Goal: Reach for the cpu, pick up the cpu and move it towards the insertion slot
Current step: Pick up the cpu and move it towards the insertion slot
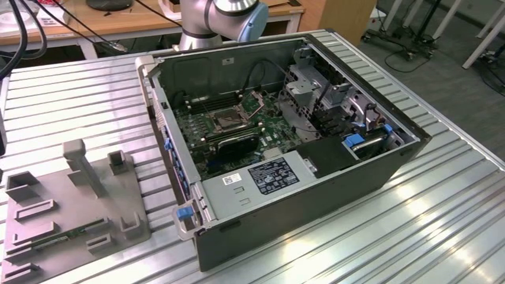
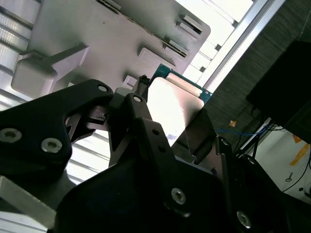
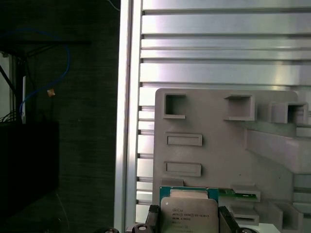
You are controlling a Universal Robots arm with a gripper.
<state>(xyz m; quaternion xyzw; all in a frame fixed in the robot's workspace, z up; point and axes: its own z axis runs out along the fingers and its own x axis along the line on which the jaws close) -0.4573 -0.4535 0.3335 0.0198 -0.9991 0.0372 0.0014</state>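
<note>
First wrist view, claw (image 3: pixel 189 219) seemingly gripping cpu (image 3: pixel 188 208)

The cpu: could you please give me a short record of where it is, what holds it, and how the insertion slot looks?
cpu: pale metal face and green edge in both wrist views, grey holder tray behind it
gripper: shut on the cpu, gripping two opposite sides
insertion slot: inside the open computer case, dark centre showing
grey holder tray: on the slatted metal table, at the exterior view's left of the case
</note>
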